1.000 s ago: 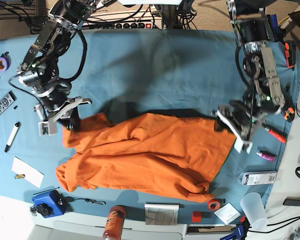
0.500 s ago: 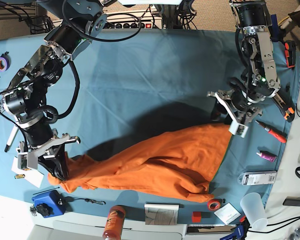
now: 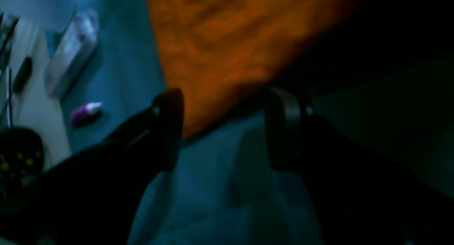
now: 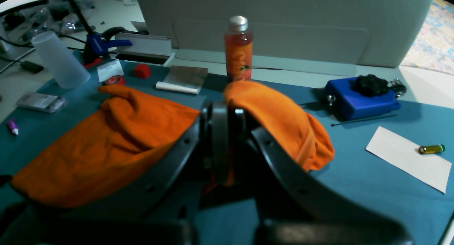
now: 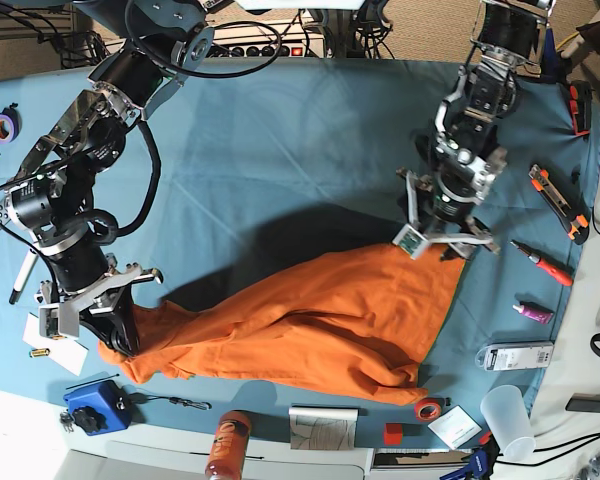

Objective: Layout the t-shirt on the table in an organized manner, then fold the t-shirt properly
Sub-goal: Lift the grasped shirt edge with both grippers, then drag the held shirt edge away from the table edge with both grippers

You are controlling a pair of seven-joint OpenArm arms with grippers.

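On the table (image 5: 280, 140), the t-shirt (image 5: 320, 320) lies bunched in a long diagonal heap across the near half of the teal cloth; the right gripper (image 5: 105, 318) is pinched tight on one end of it, the fabric draped over the closed fingers (image 4: 220, 138) in the right wrist view; the left gripper (image 5: 440, 235) hangs just above the shirt's opposite edge, spread wide and holding nothing; a bottle (image 4: 238, 48) stands upright beyond the shirt; a blue box (image 4: 361, 97) sits near it.

Matt soft orange cloth t-shirt (image 5: 320, 315), wrinkled teal cloth table (image 5: 280, 150)
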